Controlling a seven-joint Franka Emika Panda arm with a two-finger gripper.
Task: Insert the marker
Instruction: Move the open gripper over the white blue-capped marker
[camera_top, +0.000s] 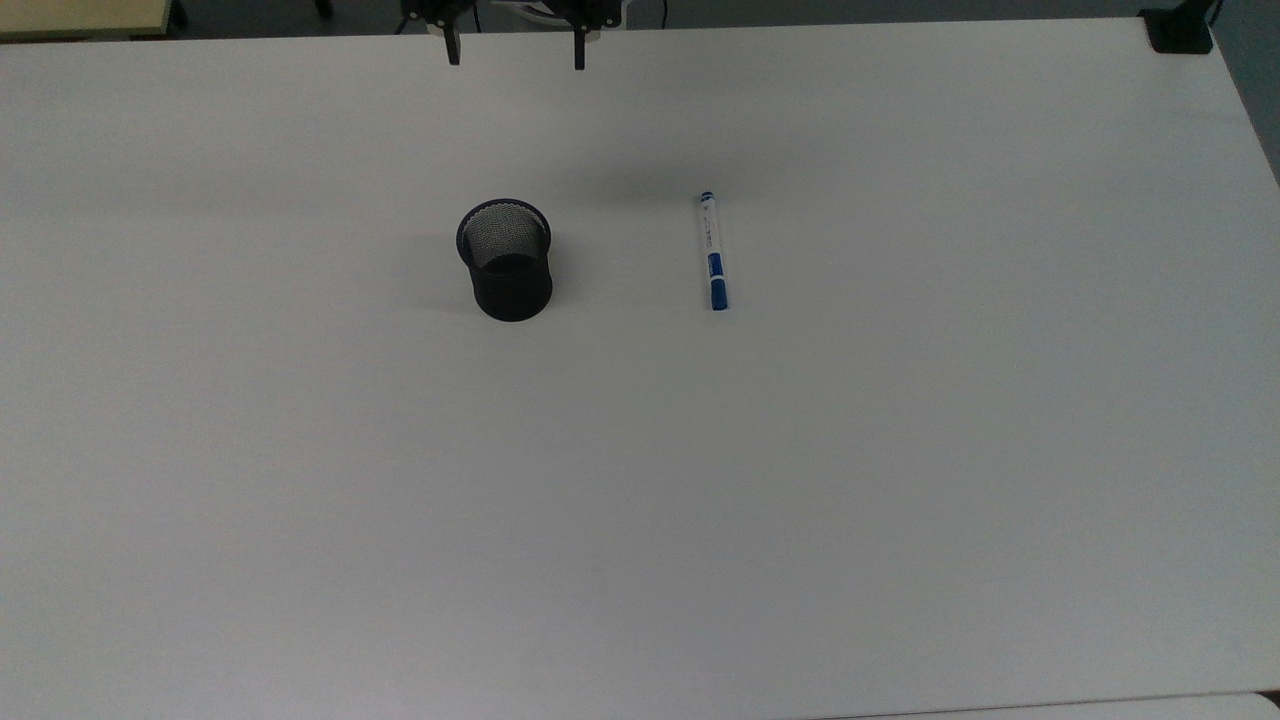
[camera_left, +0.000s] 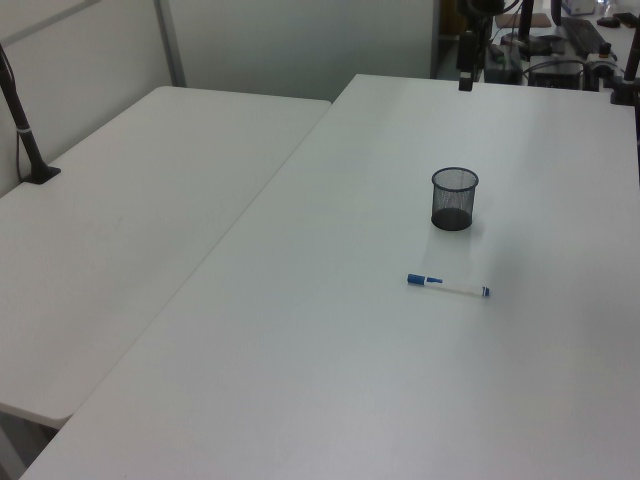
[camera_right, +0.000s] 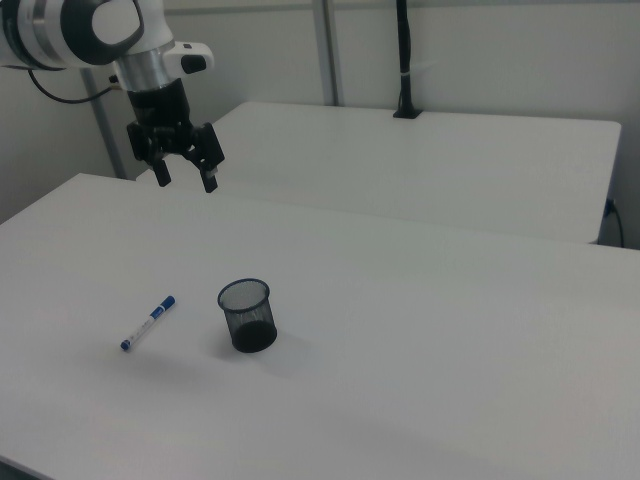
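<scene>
In the top view, the slim white-barrelled marker with a blue cap (camera_top: 713, 251) lies flat on the white table (camera_top: 640, 480), well apart from the upright black mesh cup (camera_top: 505, 259) to the top view's left. The left view shows it nearer than the cup. In the right view, the black two-finger gripper (camera_right: 186, 177) hangs above the table, fingers spread wide and empty.
</scene>
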